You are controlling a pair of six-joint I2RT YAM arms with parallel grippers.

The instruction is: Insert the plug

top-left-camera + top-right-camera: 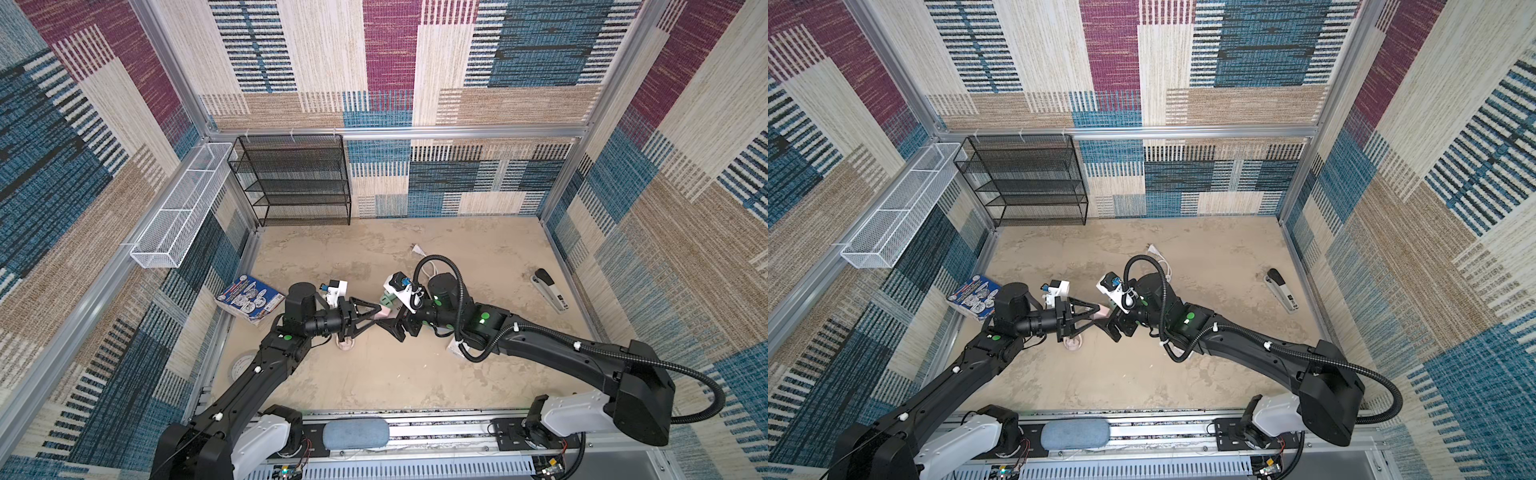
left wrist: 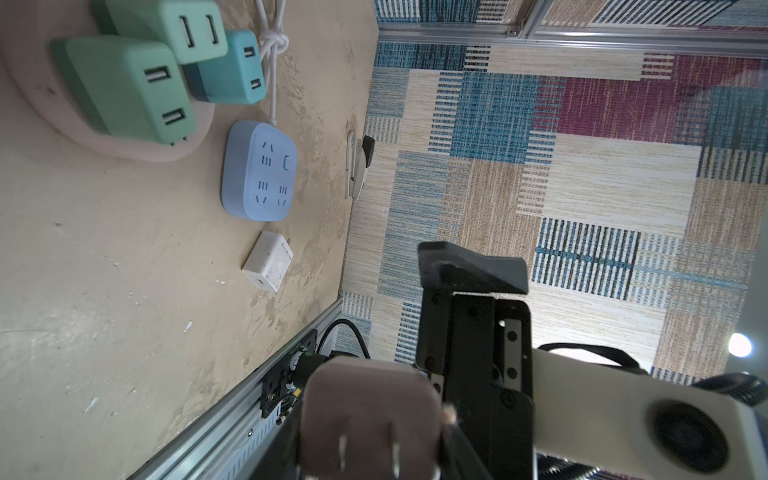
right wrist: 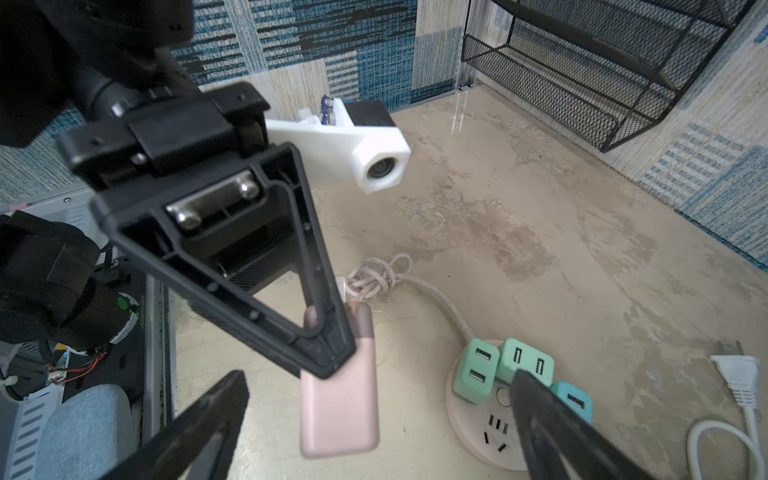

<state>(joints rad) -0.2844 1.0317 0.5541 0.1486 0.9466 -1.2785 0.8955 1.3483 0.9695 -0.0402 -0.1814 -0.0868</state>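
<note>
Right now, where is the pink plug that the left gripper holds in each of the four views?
In a top view: pink plug at centre, in the left gripper.
In a top view: left of centre, same grip.
Left wrist: bottom centre, prongs facing the camera.
Right wrist: lower centre, under the left gripper's tip.
Shared landmark: the green chargers.

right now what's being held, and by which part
The left pincer clamps the pink plug near one end; the right pincer is open, holding nothing.
</note>
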